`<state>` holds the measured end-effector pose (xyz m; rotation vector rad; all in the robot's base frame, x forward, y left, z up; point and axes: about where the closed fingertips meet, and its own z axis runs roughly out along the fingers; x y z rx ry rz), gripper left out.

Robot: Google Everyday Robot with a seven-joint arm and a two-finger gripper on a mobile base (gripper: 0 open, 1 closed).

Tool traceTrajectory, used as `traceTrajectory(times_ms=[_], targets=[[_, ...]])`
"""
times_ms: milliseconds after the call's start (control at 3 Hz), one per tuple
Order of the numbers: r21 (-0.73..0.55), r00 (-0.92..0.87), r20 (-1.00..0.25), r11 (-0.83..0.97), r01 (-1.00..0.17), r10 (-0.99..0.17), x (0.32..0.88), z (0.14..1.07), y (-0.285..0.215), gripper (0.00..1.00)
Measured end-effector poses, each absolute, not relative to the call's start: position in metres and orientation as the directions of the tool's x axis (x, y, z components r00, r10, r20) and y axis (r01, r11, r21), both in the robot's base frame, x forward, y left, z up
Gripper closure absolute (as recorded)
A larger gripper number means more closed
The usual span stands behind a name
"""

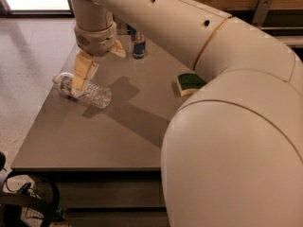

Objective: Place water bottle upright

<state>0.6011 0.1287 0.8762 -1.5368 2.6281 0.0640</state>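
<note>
The water bottle (87,91) is clear and ribbed and lies on its side at the left of the grey table (109,136), with its white cap pointing left toward the table's edge. My gripper (100,61) hangs just above the bottle with its fingers spread open and nothing between them. One tan fingertip (80,74) overlaps the bottle's middle in this view. The other fingertip (118,50) is farther back to the right.
A slim blue-and-silver can (138,45) stands at the back of the table. A green and yellow sponge (189,83) lies at the right, partly covered by my arm (227,126), which fills the right side of the view. Tiled floor lies to the left.
</note>
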Motion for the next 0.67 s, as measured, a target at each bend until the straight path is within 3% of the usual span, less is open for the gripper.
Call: traceTrajectory(times_ms=[667], targets=[[0.019, -0.429, -0.095, 0.43, -0.903, -0.898, 0.596, 0.859, 0.165, 0.0]])
